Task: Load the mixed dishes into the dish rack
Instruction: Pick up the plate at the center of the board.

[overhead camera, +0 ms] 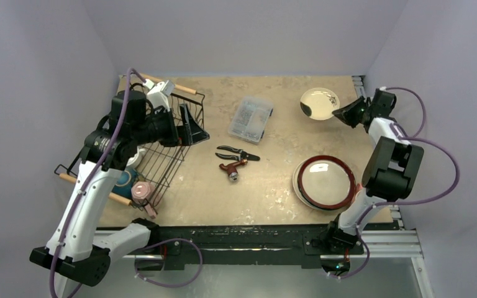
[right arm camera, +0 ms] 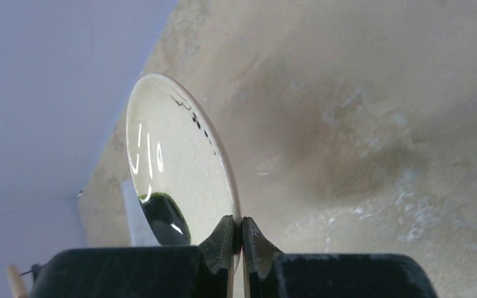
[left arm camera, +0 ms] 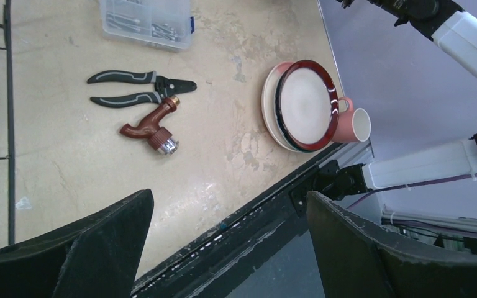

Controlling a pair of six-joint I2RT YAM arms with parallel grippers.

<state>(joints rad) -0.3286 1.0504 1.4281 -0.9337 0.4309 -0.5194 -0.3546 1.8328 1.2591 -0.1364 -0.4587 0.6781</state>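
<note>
The dish rack point(overhead camera: 161, 155), a black wire basket with wooden handles, stands at the left; its wires show in the left wrist view point(left arm camera: 7, 124). It holds a pink mug point(overhead camera: 141, 190), a teal piece point(overhead camera: 124, 180) and a white cup point(overhead camera: 135, 158). My left gripper point(overhead camera: 186, 127) is open and empty over the rack's right side, and also shows in the left wrist view point(left arm camera: 227, 208). My right gripper point(overhead camera: 348, 115) is shut on the rim of a cream saucer point(overhead camera: 320, 102), held tilted above the table at the far right point(right arm camera: 174, 161), fingers point(right arm camera: 223, 239) pinching it. Stacked plates, the top one red-black-rimmed point(overhead camera: 324, 181) point(left arm camera: 304, 105), lie near the right, a pink mug point(left arm camera: 354, 124) beside them.
Black pliers point(overhead camera: 239, 153) point(left arm camera: 136, 87) and a red-brown tool point(overhead camera: 233, 167) point(left arm camera: 152, 127) lie mid-table. A clear plastic compartment box point(overhead camera: 250, 119) point(left arm camera: 146, 22) sits behind them. The table's front edge rail point(overhead camera: 248, 239) runs between the arm bases.
</note>
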